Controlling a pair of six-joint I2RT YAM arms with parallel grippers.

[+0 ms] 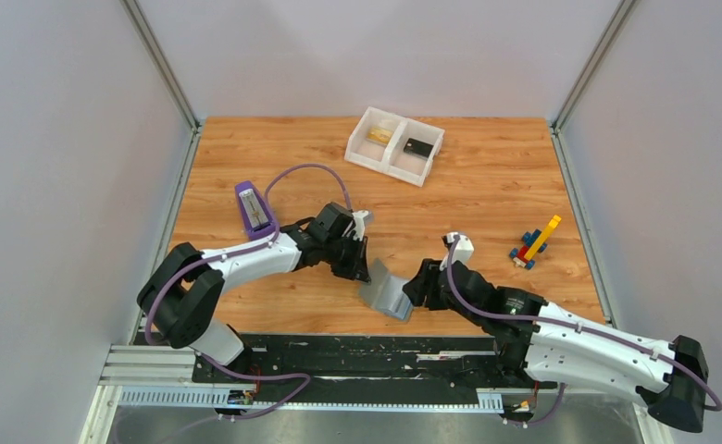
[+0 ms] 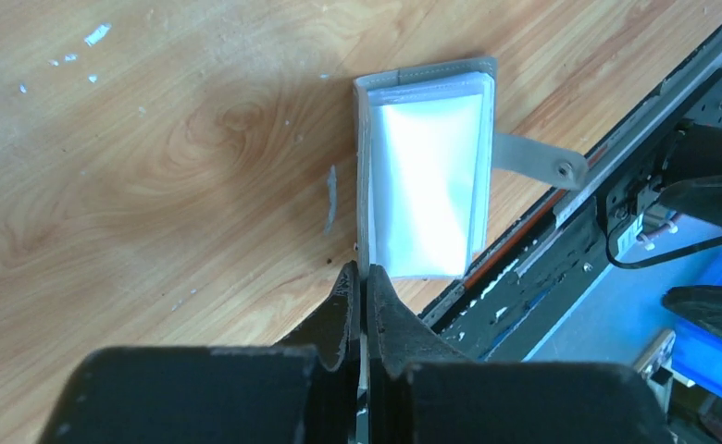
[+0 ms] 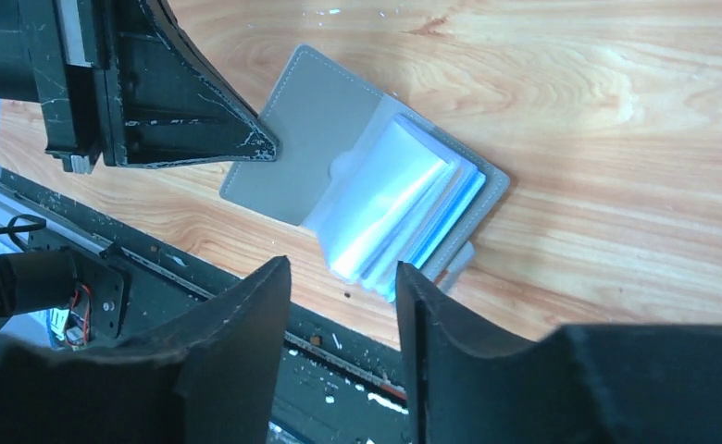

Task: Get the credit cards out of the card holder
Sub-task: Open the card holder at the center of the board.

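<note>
The wallet (image 1: 387,296) lies open on the table (image 1: 487,203) near its front edge, between the two arms. The left tool (image 2: 362,277) is closed, pinching the edge of the wallet's grey cover panel. The right tool (image 3: 342,268) hovers just beside the other panel with its jaws apart, holding nothing. Clear sleeves (image 3: 394,203) fan out of the wallet; what they hold cannot be told. One gold card (image 1: 379,135) lies in the left compartment of the white tray (image 1: 384,167), well apart at the back.
</note>
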